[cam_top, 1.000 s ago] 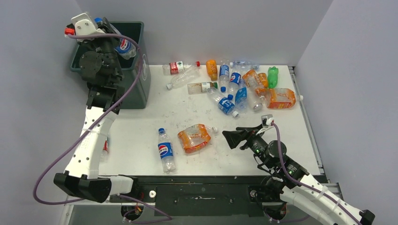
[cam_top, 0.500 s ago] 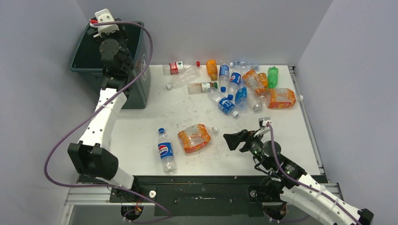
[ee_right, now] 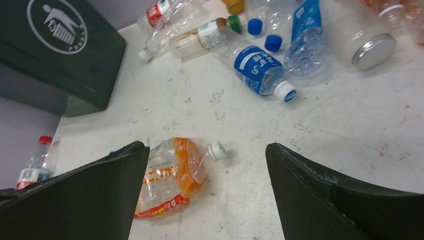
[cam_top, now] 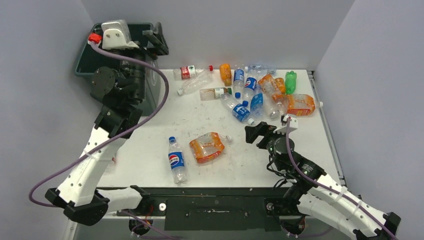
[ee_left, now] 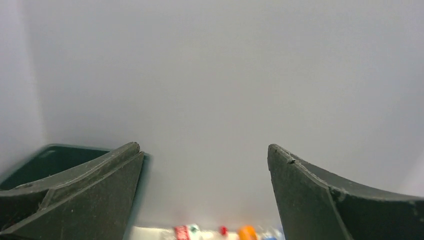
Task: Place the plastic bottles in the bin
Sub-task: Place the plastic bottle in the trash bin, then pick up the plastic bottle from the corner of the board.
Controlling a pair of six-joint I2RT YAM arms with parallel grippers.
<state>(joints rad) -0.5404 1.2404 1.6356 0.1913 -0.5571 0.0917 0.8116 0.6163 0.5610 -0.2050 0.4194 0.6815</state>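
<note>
The dark green bin [cam_top: 88,64] stands at the back left corner. My left gripper [cam_top: 156,39] hangs high beside its right rim, open, nothing between its fingers [ee_left: 203,146]; that wrist view shows mostly the wall. Several plastic bottles [cam_top: 250,92] lie heaped at the back of the table. A blue-label cola bottle [cam_top: 176,160] and a crushed orange bottle [cam_top: 207,147] lie near the front. My right gripper [cam_top: 257,135] is open, low, right of the crushed orange bottle [ee_right: 170,175], whose white cap points between its fingers [ee_right: 206,150].
The bin [ee_right: 60,50] shows a round white sticker on its side. A small red-capped bottle [ee_right: 35,165] lies at the table's left edge. A clear bottle with a blue label [ee_right: 255,65] lies nearest the heap's front. Grey walls close in on three sides.
My left gripper has opened over the bin; the cola bottle it held no longer shows. That arm swung right of the bin. My right gripper moved slightly toward the heap.
</note>
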